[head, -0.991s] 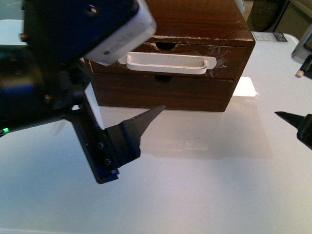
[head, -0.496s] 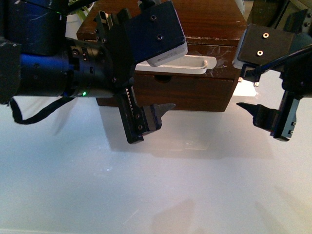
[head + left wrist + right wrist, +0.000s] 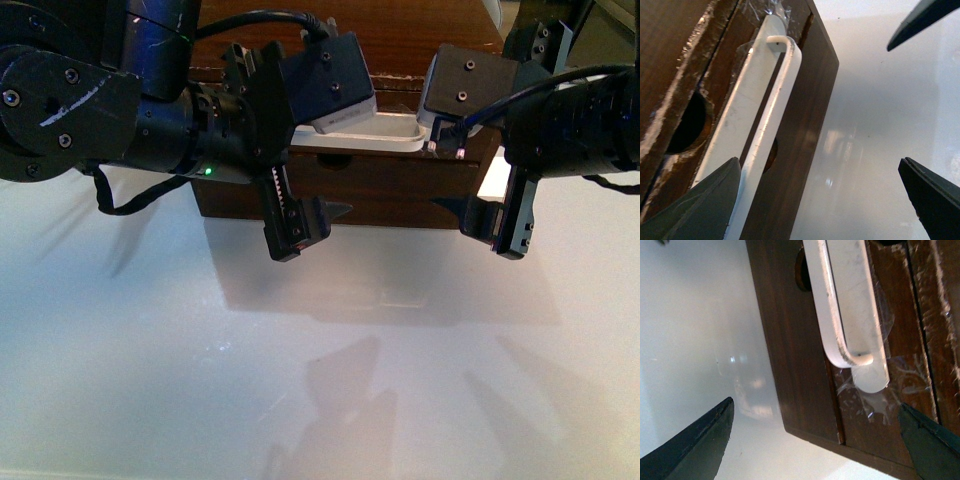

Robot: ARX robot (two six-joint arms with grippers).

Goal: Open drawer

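Note:
The drawer (image 3: 400, 108) is the upper one of a dark brown chest and looks shut, with a long white bar handle (image 3: 395, 135). My left gripper (image 3: 325, 170) is open in front of the handle's left part. In the left wrist view one finger (image 3: 710, 200) overlaps the handle (image 3: 765, 115), and the drawer's notch (image 3: 690, 125) shows. My right gripper (image 3: 440, 172) is open at the handle's right end. In the right wrist view its jaws straddle the chest corner, just off the handle end (image 3: 850, 305) and tape smears (image 3: 895, 340).
The plain lower drawer front (image 3: 390, 190) sits below the handle and shows in both wrist views (image 3: 800, 150) (image 3: 785, 340). The chest stands on a glossy white table (image 3: 320, 380). The other arm's fingertip (image 3: 920, 20) shows in the left wrist view.
Both arms have moved in toward the chest front. The right gripper came in from the right edge, and the left gripper moved down and closed in on the handle.

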